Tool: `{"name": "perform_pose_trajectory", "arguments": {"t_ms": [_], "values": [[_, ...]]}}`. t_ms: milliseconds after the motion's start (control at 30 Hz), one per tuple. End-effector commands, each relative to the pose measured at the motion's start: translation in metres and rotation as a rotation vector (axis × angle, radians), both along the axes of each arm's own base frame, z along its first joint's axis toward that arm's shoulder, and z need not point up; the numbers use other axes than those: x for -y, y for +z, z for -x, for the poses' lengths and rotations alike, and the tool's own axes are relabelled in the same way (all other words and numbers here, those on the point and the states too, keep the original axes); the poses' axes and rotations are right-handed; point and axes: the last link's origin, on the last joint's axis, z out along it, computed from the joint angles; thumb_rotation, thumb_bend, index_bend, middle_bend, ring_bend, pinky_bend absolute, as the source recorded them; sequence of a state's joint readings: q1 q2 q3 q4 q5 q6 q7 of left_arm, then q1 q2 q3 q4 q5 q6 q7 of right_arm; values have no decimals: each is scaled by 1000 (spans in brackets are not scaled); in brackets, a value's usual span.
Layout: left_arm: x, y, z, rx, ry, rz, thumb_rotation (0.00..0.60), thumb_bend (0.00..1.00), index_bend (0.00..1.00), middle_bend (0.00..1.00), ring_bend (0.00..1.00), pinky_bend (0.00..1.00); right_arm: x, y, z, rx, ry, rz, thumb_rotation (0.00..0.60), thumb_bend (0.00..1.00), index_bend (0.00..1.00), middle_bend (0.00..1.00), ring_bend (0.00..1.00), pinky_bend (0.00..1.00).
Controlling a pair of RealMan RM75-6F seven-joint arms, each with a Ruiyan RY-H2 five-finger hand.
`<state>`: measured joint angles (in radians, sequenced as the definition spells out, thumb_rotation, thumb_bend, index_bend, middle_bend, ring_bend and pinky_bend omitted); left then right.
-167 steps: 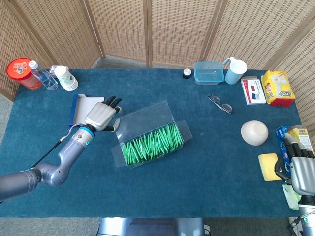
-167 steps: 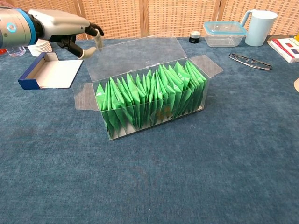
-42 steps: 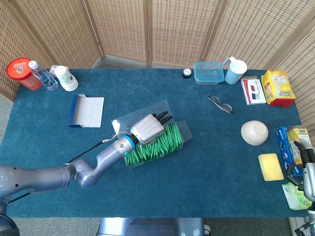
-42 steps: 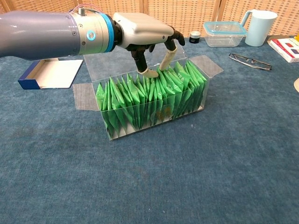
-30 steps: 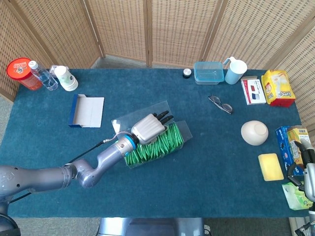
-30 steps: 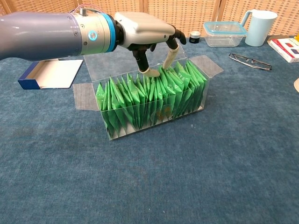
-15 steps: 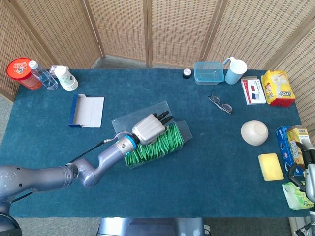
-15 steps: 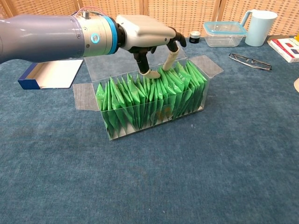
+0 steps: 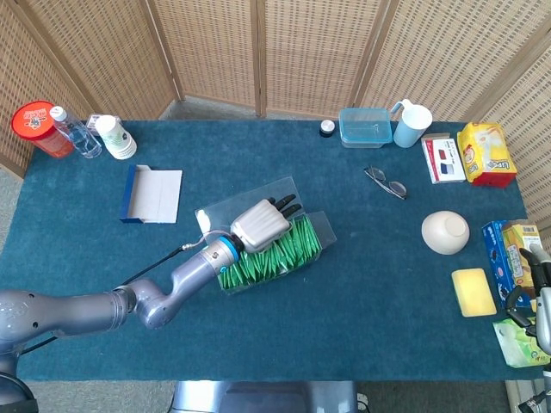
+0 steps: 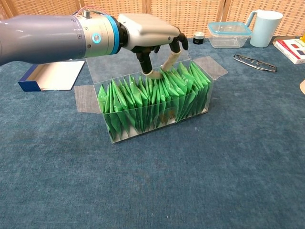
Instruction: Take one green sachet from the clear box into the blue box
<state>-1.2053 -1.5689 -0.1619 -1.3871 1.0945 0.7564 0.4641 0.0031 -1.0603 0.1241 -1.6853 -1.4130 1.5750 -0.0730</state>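
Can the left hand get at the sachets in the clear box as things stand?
Probably yes. The left hand is right over the green sachets, fingertips at their top edges. The clear box has its lid folded back, so nothing blocks the way from above.

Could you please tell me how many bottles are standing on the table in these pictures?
1: a clear bottle with a white cap, with a stack of white paper cups beside it, at the table's far left corner next to the red-lidded tub. None seems hidden.

Blue table [image 9: 362, 284] bears clear box [image 10: 143, 119], glasses [image 9: 386, 182].
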Motion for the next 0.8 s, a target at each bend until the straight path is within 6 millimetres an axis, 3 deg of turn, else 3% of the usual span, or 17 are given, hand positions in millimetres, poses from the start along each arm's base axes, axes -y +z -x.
{"name": "perform_pose_trajectory", "arguments": {"t_ms": [33, 433, 800], "values": [[0, 4, -1, 20, 7, 1, 600, 302, 595, 141, 68, 315, 0, 0, 0, 1, 0, -2, 317, 717, 125, 144, 182, 289], [-3, 29, -3, 121, 36, -8, 600, 302, 601, 152, 74, 315, 1, 0, 1, 3, 2, 1, 318, 717, 125, 144, 182, 289], [-7, 95, 7, 338, 78, -101, 600, 302, 608, 161, 81, 315, 6, -4, -3, 5, 20, -13, 320, 717, 125, 144, 182, 289]]}}
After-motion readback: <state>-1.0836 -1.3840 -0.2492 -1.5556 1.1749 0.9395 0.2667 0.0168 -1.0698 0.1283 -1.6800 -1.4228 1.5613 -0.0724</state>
